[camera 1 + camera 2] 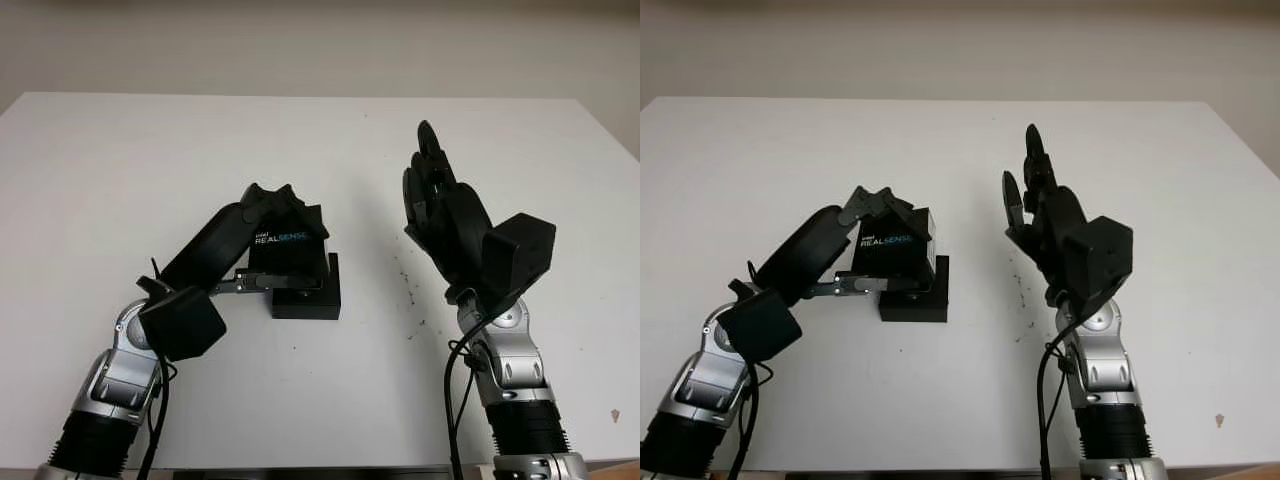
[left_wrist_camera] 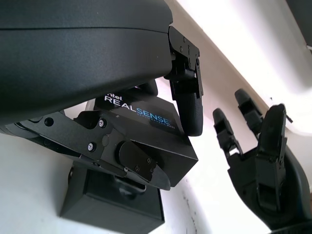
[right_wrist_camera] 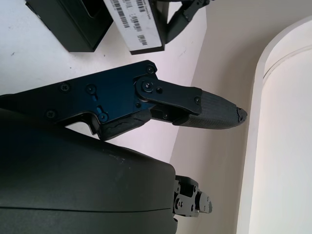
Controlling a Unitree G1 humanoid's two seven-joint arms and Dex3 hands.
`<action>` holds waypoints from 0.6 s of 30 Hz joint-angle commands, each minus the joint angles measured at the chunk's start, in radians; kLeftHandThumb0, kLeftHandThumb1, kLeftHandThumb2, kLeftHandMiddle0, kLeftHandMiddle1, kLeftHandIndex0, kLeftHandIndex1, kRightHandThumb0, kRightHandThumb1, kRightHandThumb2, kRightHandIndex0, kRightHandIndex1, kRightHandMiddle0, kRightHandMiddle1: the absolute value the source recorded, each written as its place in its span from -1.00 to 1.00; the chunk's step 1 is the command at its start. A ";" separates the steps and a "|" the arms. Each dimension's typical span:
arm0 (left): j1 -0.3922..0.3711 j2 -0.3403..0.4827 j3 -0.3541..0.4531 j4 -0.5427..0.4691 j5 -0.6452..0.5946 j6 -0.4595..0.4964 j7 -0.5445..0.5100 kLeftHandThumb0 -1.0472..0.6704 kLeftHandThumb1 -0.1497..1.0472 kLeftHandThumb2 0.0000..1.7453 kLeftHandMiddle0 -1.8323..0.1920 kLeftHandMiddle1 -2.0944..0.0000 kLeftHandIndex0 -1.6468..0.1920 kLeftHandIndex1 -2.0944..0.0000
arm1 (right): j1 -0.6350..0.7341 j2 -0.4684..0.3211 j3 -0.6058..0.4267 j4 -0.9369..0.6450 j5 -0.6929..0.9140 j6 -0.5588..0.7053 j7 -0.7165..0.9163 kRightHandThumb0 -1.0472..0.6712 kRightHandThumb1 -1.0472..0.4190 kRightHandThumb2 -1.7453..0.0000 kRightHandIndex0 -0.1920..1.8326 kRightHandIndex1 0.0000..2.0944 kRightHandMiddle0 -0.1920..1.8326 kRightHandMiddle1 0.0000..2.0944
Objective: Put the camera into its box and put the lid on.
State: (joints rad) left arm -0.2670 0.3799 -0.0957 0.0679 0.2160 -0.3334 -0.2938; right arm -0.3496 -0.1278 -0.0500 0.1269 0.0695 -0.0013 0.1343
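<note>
white table, left hand gripping lid, box perhaps partly hidden

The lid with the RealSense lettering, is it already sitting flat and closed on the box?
No. The left hand holds the lid tilted above the box, so the lower part stays uncovered at the front.

**Readable markings: one brand name, one barcode label**

The black lid carries "intel REALSENSE" on its top face, "REAL" in white and "SENSE" in blue; a smaller line beneath it is too fine to read. A white label on one side of the lid bears barcodes whose digits cannot be read.
</note>
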 commanded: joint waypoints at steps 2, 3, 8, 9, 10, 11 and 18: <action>0.006 -0.005 -0.012 0.002 -0.001 0.010 -0.007 0.02 1.00 -0.91 0.53 -0.59 0.58 -0.43 | -0.009 0.000 -0.003 -0.003 -0.003 -0.016 -0.003 -0.65 -1.00 0.28 -0.97 -0.95 -0.95 -0.96; 0.008 -0.004 -0.017 -0.002 0.000 0.021 -0.012 0.02 1.00 -0.91 0.53 -0.59 0.58 -0.44 | -0.009 0.001 -0.003 -0.004 -0.003 -0.014 -0.004 -0.65 -1.00 0.28 -0.97 -0.95 -0.95 -0.96; 0.015 0.001 -0.038 -0.014 0.015 0.049 -0.027 0.04 1.00 -0.91 0.53 -0.60 0.57 -0.45 | -0.007 0.006 -0.002 -0.007 -0.001 -0.016 -0.007 -0.65 -1.00 0.28 -0.97 -0.95 -0.95 -0.96; 0.016 0.001 -0.042 -0.013 0.019 0.050 -0.027 0.04 1.00 -0.92 0.53 -0.60 0.56 -0.45 | -0.007 0.007 -0.002 -0.007 0.000 -0.017 -0.007 -0.65 -1.00 0.28 -0.97 -0.95 -0.95 -0.96; 0.016 0.003 -0.045 -0.012 0.024 0.054 -0.028 0.05 1.00 -0.92 0.53 -0.59 0.56 -0.45 | -0.007 0.009 -0.002 -0.007 0.002 -0.019 -0.008 -0.66 -1.00 0.29 -0.97 -0.95 -0.95 -0.96; 0.016 0.003 -0.048 -0.011 0.031 0.057 -0.027 0.06 1.00 -0.91 0.53 -0.59 0.56 -0.44 | -0.007 0.011 -0.002 -0.008 0.004 -0.019 -0.009 -0.65 -1.00 0.29 -0.98 -0.95 -0.95 -0.96; 0.016 -0.005 -0.065 -0.026 0.054 0.104 -0.036 0.07 1.00 -0.89 0.54 -0.67 0.56 -0.48 | -0.004 0.018 0.001 -0.022 0.000 -0.003 -0.020 -0.63 -1.00 0.28 -0.97 -0.95 -0.95 -0.96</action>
State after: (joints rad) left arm -0.2589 0.3783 -0.1428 0.0425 0.2620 -0.2416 -0.3218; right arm -0.3495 -0.1144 -0.0489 0.1267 0.0705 -0.0047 0.1177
